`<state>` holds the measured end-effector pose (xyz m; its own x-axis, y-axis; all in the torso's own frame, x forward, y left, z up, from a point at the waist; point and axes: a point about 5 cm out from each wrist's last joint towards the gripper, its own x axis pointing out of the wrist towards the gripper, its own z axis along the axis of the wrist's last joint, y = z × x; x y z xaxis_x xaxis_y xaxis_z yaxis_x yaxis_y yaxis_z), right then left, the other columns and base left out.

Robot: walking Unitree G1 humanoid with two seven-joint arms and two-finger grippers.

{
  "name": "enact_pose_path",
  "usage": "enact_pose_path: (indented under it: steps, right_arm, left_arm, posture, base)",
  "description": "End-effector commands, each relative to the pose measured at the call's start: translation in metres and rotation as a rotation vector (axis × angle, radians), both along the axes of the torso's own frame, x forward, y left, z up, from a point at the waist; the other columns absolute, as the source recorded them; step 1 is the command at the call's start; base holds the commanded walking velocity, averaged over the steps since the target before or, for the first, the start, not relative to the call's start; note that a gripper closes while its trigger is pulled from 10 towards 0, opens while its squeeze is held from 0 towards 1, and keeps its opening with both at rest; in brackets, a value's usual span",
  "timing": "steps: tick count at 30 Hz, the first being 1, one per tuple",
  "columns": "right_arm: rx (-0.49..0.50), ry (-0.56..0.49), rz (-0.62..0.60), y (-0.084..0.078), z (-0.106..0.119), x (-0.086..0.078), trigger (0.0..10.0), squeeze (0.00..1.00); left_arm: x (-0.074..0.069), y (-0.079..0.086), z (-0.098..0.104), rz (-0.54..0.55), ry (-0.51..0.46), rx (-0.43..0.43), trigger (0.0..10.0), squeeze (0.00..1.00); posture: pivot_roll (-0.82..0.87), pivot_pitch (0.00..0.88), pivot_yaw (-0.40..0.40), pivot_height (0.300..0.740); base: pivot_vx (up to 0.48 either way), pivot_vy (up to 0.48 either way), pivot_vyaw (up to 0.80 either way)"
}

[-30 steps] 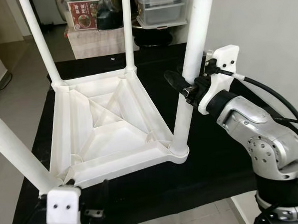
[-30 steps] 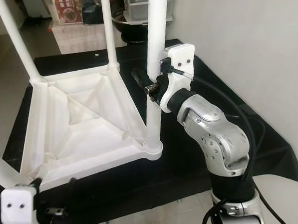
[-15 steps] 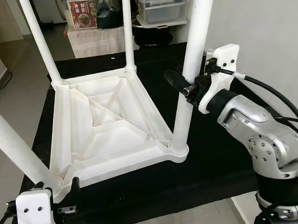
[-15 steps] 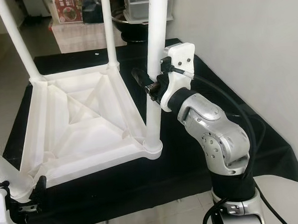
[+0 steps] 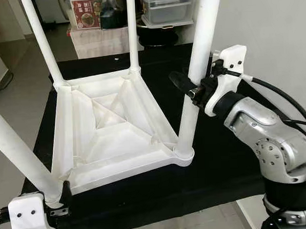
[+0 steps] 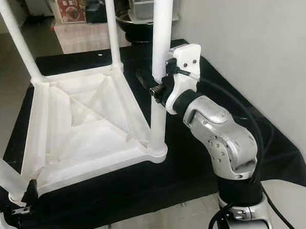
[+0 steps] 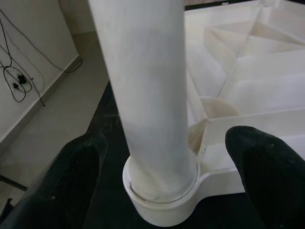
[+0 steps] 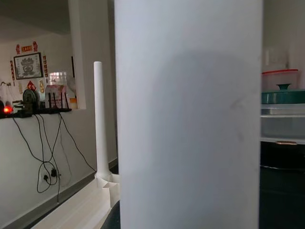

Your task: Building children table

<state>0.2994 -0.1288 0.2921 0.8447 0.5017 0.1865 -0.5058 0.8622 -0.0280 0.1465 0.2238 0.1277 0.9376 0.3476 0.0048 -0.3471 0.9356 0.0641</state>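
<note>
A white plastic children's table (image 5: 112,122) lies upside down on a black-covered surface (image 5: 222,157), with its legs pointing up. My right gripper (image 5: 191,89) is shut on the near right leg (image 5: 198,50) about halfway up; that leg (image 8: 188,119) stands very close in the right wrist view. My left gripper (image 5: 59,200) is low at the near left corner. It is open, with its black fingers (image 7: 71,176) on either side of the near left leg (image 7: 147,86), just above the leg's socket (image 7: 159,195), with gaps on both sides.
A white wall stands close on the right. Behind the black surface are storage boxes (image 5: 165,8) and a low bench (image 5: 98,40). Bare floor (image 5: 13,86) lies to the left, with cables (image 7: 19,81) along the skirting. The black cloth's front edge (image 5: 163,216) is near my body.
My left gripper has moved left along the front edge to the near left leg and now straddles its base. The right gripper has stayed put on its leg.
</note>
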Motion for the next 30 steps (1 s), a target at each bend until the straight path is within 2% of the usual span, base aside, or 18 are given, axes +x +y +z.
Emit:
enact_pose_path:
  steps: [1,2,4,6,7,8,13,14,15,25,30]
  right_arm:
    - [-0.027,0.074,-0.023,-0.002,-0.013,0.005,10.0,0.00]
    - [-0.024,0.074,-0.021,-0.001,-0.012,0.005,10.0,0.00]
    - [-0.022,0.075,-0.020,-0.001,-0.012,0.005,10.0,0.00]
    - [-0.022,0.073,-0.020,-0.001,-0.012,0.005,10.0,0.00]
    - [-0.022,0.073,-0.020,-0.001,-0.012,0.005,10.0,0.00]
    - [-0.022,0.069,-0.022,-0.002,-0.010,0.005,10.0,0.00]
    - [-0.022,0.066,-0.027,-0.003,-0.009,0.004,10.0,0.00]
    - [-0.022,0.066,-0.029,-0.003,-0.009,0.004,10.0,0.00]
    - [-0.022,0.066,-0.029,-0.003,-0.009,0.004,10.0,0.00]
    - [-0.029,0.069,-0.040,-0.005,-0.009,0.005,10.0,0.00]
    - [-0.030,0.071,-0.046,-0.006,-0.010,0.005,10.0,0.00]
  left_arm:
    - [0.000,0.006,-0.005,0.019,0.007,-0.006,10.0,0.29]
    - [0.004,0.009,-0.005,0.020,-0.003,-0.008,10.0,0.00]
    - [0.007,0.011,-0.005,0.020,-0.012,-0.009,10.0,0.00]
    - [0.019,0.021,-0.001,0.012,-0.043,0.024,10.0,0.00]
    - [0.019,0.021,-0.001,0.012,-0.043,0.024,10.0,0.00]
    - [0.029,0.030,0.004,0.013,-0.069,0.045,10.0,0.00]
    - [0.037,0.031,0.004,-0.002,-0.083,0.051,10.0,0.00]
    - [0.038,0.030,0.002,-0.009,-0.080,0.049,6.6,0.00]
    - [0.038,0.029,0.000,-0.012,-0.077,0.043,0.0,0.00]
    - [0.032,0.024,-0.011,-0.006,-0.059,0.005,0.0,0.00]
    - [0.030,0.033,-0.006,0.026,-0.072,0.026,0.0,0.00]
  posture:
    - [0.00,0.083,-0.023,0.740]
    - [0.00,0.083,-0.025,0.740]
    - [0.00,0.083,-0.025,0.740]
    - [-0.01,0.086,-0.030,0.740]
    - [-0.01,0.086,-0.030,0.740]
    - [-0.02,0.088,-0.029,0.740]
    - [-0.02,0.091,-0.027,0.740]
    - [-0.02,0.093,-0.026,0.740]
    - [-0.02,0.093,-0.026,0.740]
    - [-0.02,0.096,-0.028,0.740]
    - [-0.02,0.094,-0.029,0.740]
  base:
    - [0.000,0.000,0.00]
    - [0.000,0.000,0.00]
    - [0.000,0.000,0.00]
    - [0.000,0.000,0.00]
    - [0.000,0.000,0.00]
    - [0.000,0.000,0.00]
    - [0.000,0.000,0.00]
    - [0.000,0.000,0.00]
    - [0.000,0.000,0.00]
    - [0.000,0.000,0.00]
    - [0.000,0.000,0.00]
